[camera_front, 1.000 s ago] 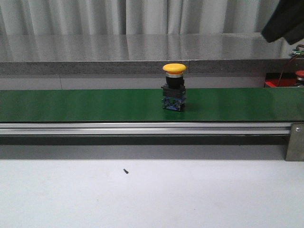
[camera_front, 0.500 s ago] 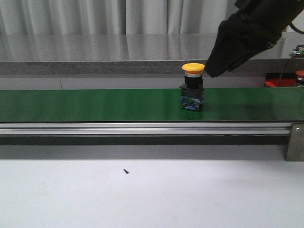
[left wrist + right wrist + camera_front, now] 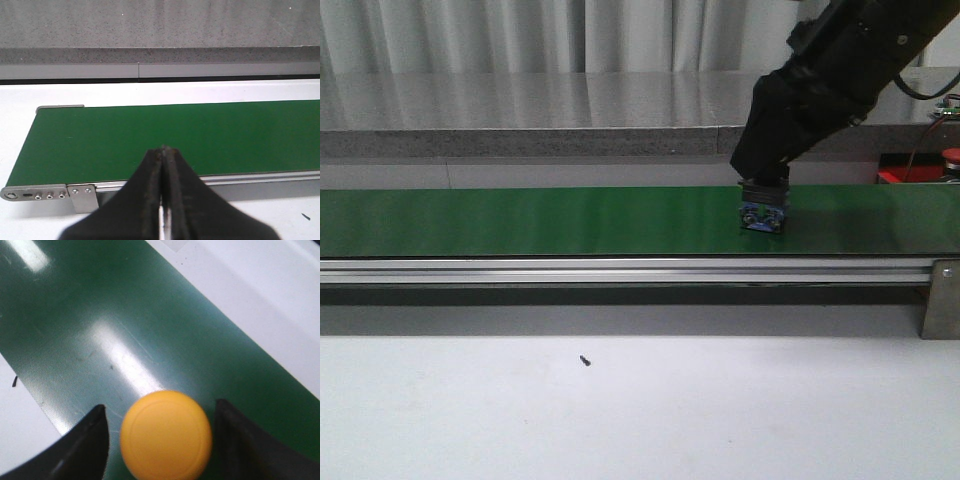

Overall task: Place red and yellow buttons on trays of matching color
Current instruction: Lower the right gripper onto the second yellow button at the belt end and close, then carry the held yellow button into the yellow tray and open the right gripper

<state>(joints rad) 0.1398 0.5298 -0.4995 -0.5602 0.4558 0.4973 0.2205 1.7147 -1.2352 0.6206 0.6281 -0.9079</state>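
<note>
A yellow button [image 3: 166, 434] stands upright on the green belt [image 3: 520, 220]. In the front view only its dark body and blue base [image 3: 764, 212] show, because my right gripper [image 3: 766, 178] hides the cap. In the right wrist view the right gripper [image 3: 160, 406] is open, with one finger on each side of the yellow cap and small gaps between. At the far right, a red button [image 3: 952, 155] sits by a sliver of the red tray [image 3: 892, 176]. My left gripper [image 3: 163, 148] is shut and empty above the belt's left end [image 3: 150, 125]. A yellow tray is out of view.
The belt's aluminium rail [image 3: 620, 270] runs along its front, with a metal bracket [image 3: 940, 298] at the right end. A grey stone ledge [image 3: 520, 140] runs behind the belt. A small dark speck [image 3: 585, 360] lies on the white table.
The yellow button has travelled to the right along the belt. My right arm has come in from the upper right and dropped over it, hiding the cap in the front view.
</note>
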